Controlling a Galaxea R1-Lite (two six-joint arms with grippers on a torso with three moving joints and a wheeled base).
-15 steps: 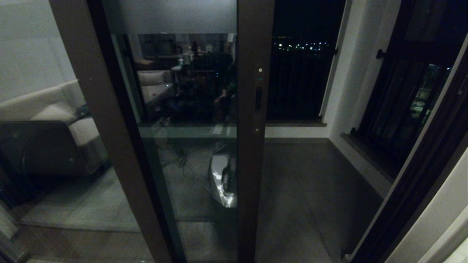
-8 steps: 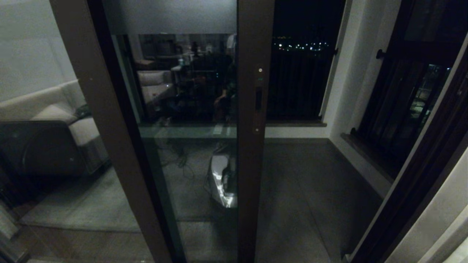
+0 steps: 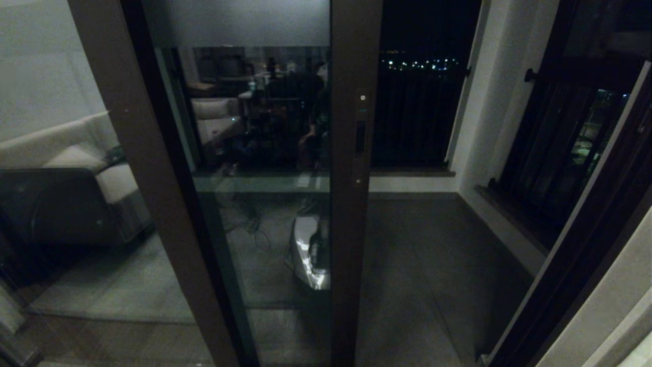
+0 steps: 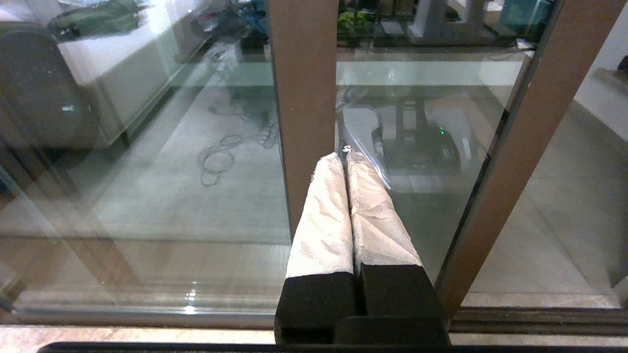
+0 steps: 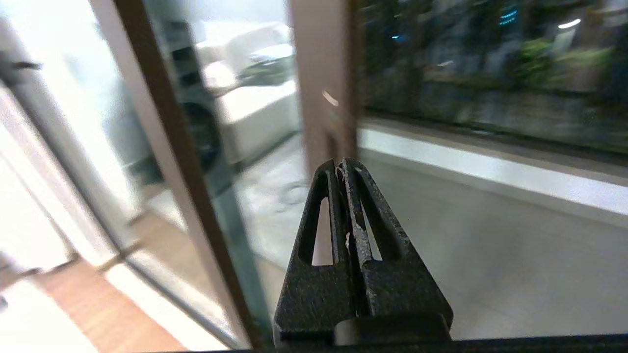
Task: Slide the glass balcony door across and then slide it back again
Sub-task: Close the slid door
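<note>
So it's night and the head camera is looking down at a dim balcony with a dark, matte tiled floor (image 3: 423, 265) running out to white walls and a low sill. City lights are glowing far off through a dark-framed barred side window (image 3: 560, 148) on the right. The glass balcony door (image 3: 254, 153) is sitting partway across the opening, roughly centre frame, with open doorway to its right. It's a tall sheet of glossy glass in a dark brown frame, with a frosted band (image 3: 239, 23) across the top. Its straight, flat stile (image 3: 354, 204) is carrying a narrow recessed handle slot (image 3: 360, 137) with small shiny screws above and below. Left of it, a plain brown post (image 3: 147, 178) is leaning across the view, and the glass is reflecting a pale sofa (image 3: 66, 153) and cables on the floor.

The left claw (image 4: 346, 154) is hanging low just in front of the glass, fingers wrapped in crinkly white cloth and pressed together, gripping nothing. The right claw (image 5: 341, 166) is pointing toward the door stile, its black, rough-textured slotted fingers also pressed together with nothing between them.
</note>
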